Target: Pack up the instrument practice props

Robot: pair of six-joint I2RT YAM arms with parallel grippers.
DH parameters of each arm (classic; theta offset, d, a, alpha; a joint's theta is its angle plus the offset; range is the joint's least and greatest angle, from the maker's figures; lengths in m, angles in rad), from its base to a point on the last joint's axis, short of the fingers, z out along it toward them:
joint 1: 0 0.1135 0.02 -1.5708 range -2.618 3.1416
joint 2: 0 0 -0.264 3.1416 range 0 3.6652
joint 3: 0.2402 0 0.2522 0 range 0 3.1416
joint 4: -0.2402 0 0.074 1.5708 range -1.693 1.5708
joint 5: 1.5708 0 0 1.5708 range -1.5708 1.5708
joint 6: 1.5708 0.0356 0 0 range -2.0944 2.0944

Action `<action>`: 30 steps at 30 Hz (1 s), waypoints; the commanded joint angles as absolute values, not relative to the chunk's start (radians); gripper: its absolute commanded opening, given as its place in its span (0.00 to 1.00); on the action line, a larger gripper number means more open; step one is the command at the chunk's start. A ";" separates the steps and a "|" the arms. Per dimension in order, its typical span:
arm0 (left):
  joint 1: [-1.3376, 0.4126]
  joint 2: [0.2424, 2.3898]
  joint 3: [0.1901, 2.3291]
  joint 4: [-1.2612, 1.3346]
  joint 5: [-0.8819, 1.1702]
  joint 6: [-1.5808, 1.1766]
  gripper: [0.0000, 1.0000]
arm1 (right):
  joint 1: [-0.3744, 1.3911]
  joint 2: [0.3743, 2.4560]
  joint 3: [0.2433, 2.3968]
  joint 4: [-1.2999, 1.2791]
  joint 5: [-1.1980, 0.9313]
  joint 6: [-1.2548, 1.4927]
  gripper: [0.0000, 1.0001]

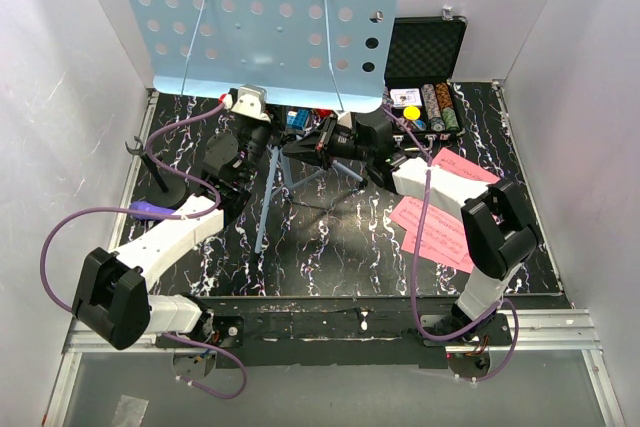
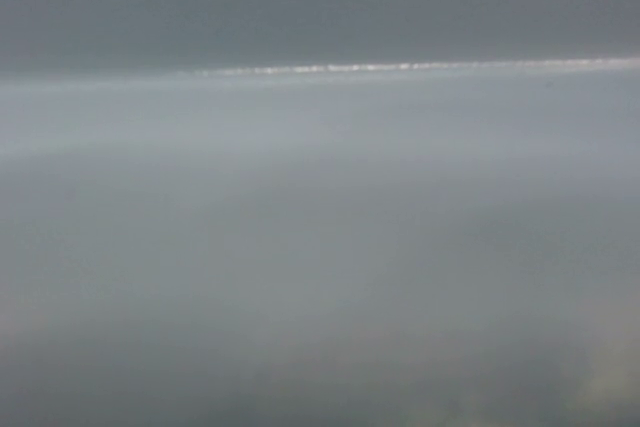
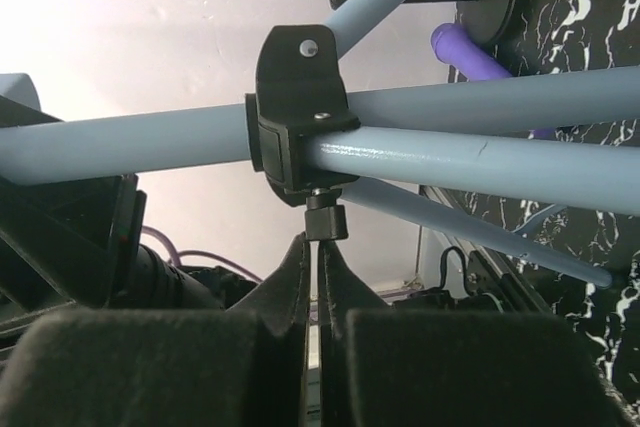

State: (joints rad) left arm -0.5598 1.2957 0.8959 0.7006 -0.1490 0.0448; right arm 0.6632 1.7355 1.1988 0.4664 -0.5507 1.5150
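**Desk:** Where's the music stand (image 1: 260, 17)?
**Photographer:** Upright mid-table, between both arms.
**Desk:** Pincers?
**Photographer:** Right gripper (image 3: 320, 247) closed tight, tips just under the clamp knob (image 3: 325, 219). Left gripper (image 1: 262, 139) beside the stand, grip unclear.

Music stand (image 1: 260, 17) stands mid-table, towards the back, its legs spread on the table (image 1: 330, 257). Left of the music stand, the mic stand (image 1: 170, 187) is upright, and the microphone (image 1: 155, 211) lies just in front of its base. Right of the music stand, the sheet-music pages (image 1: 440, 227) lie flat and overlapping. Behind them, the case of poker chips (image 1: 425, 67) sits against the back wall.
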 commanded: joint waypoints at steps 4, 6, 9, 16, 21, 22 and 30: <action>-0.583 1.289 0.828 0.506 -0.117 0.046 0.00 | 0.649 1.698 1.272 0.342 -0.451 1.235 0.01; -0.583 1.287 0.824 0.506 -0.118 0.045 0.00 | 0.647 1.677 1.293 0.247 -0.405 1.117 0.01; -0.583 1.285 0.816 0.506 -0.120 0.043 0.00 | 0.650 1.658 1.341 0.122 -0.358 0.958 0.01; -0.583 1.298 0.815 0.512 -0.118 0.029 0.00 | 0.643 1.611 1.318 0.063 -0.305 0.853 0.12; -0.584 1.301 0.818 0.512 -0.118 0.028 0.00 | 0.637 1.626 1.278 0.190 -0.428 0.965 0.53; -0.584 1.301 0.818 0.512 -0.118 0.028 0.00 | 0.637 1.631 1.279 0.204 -0.440 0.985 0.58; -0.584 1.299 0.816 0.512 -0.117 0.028 0.00 | 0.638 1.672 1.304 0.307 -0.494 1.084 0.67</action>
